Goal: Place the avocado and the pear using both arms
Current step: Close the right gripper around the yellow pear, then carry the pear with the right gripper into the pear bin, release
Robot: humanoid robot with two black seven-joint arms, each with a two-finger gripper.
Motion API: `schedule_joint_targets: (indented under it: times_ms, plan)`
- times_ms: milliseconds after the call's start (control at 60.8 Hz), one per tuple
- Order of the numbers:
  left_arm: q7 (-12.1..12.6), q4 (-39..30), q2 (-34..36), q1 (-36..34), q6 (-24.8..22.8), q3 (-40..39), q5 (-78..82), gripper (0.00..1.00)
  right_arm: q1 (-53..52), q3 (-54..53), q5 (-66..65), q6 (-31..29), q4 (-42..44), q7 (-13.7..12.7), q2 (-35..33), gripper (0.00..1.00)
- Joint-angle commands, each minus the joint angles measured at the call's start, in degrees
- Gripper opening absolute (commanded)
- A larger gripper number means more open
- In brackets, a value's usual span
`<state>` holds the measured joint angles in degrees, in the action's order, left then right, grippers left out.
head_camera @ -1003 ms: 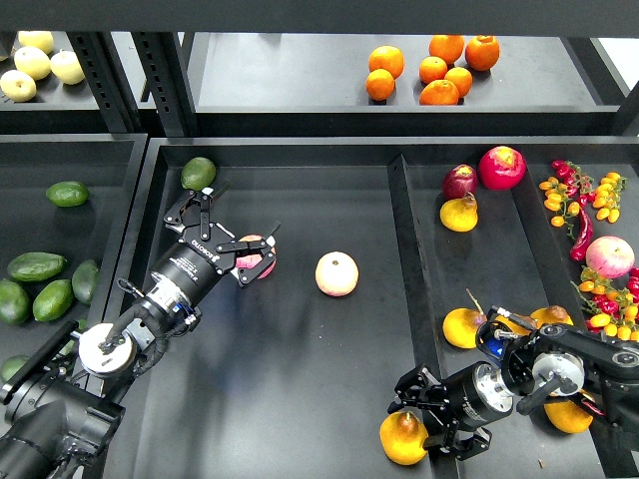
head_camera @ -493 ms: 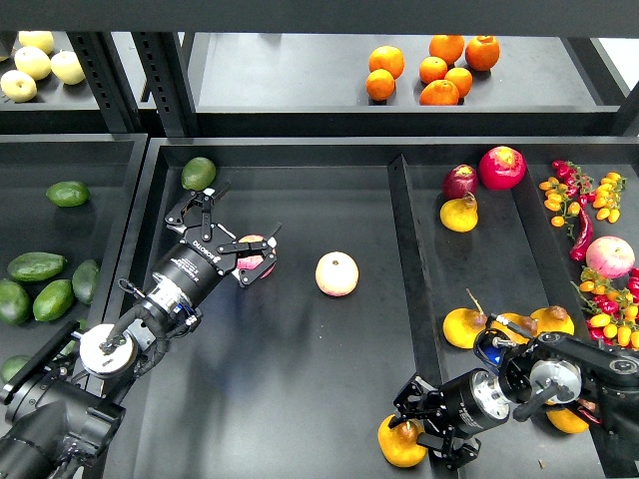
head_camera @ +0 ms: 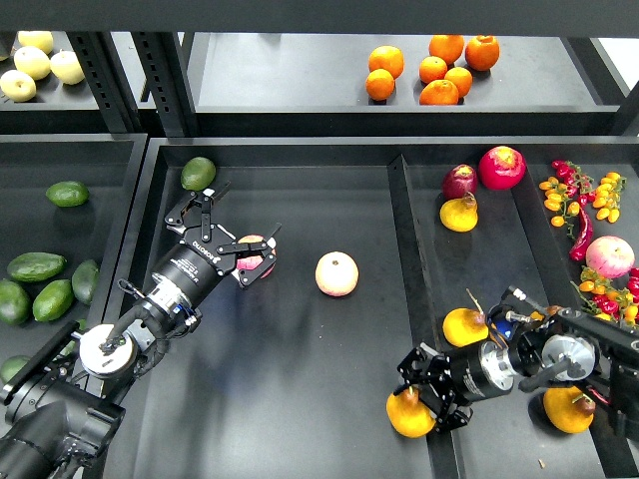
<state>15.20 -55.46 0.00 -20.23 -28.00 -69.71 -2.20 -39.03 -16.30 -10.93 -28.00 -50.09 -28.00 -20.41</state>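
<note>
The dark green avocado (head_camera: 198, 173) lies in the far left corner of the middle tray (head_camera: 300, 399). My left gripper (head_camera: 236, 222) is open and empty, a short way in front of the avocado, with its lower finger over a pink apple (head_camera: 256, 257). The orange-yellow pear (head_camera: 409, 414) sits at the front, by the divider (head_camera: 404, 249) between the middle and right trays. My right gripper (head_camera: 427, 394) is shut on the pear, reaching in from the right.
A second pink-yellow apple (head_camera: 336, 273) lies mid-tray. The right tray holds more pears (head_camera: 459, 214), a pomegranate (head_camera: 501, 167) and tomatoes (head_camera: 589, 195). Several green avocados (head_camera: 37, 266) lie in the left tray. Oranges (head_camera: 439, 70) sit on the back shelf.
My right gripper has moved up and slightly right with the pear, towards the divider. The left arm and the avocado have not moved.
</note>
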Motion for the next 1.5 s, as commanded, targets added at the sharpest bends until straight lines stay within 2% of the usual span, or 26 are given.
schedule_joint_targets:
  times_ms: [0,115,312,460,690,1233,1414,1480]
  plan:
    - [0.0,0.0,0.0,0.0,0.0,0.0,0.0,0.99,-1.6,-0.1,2.8,0.0,-0.1,0.0,-0.1,0.13]
    - [0.0,0.2,0.0,0.0,0.0,0.0,0.0,0.99,-3.4,-0.1,4.8,0.0,0.0,0.0,-0.9,0.12]
    - [0.0,0.3,0.0,-0.1,0.0,0.0,0.0,0.99,-5.8,0.6,7.1,0.0,-0.5,0.0,-6.4,0.13]
    - [0.0,0.3,0.0,-0.1,0.0,0.0,0.0,0.99,-5.4,0.9,7.7,0.0,-0.9,0.0,-12.5,0.13]
    - [0.0,0.3,0.0,0.0,0.0,0.1,0.0,0.99,-1.8,1.4,7.0,0.0,-0.1,0.0,-16.4,0.14]
    - [0.1,0.2,0.0,-0.1,0.0,0.1,0.0,0.99,4.1,0.4,5.1,0.0,8.3,0.0,-11.7,0.16]
    - [0.0,0.2,0.0,0.0,0.0,0.1,0.0,0.99,4.6,0.3,5.1,0.0,9.0,0.0,-10.6,0.21]
    - [0.0,0.2,0.0,-0.1,0.0,0.1,0.0,0.99,4.7,0.3,5.1,0.0,9.0,0.0,-10.6,0.27]
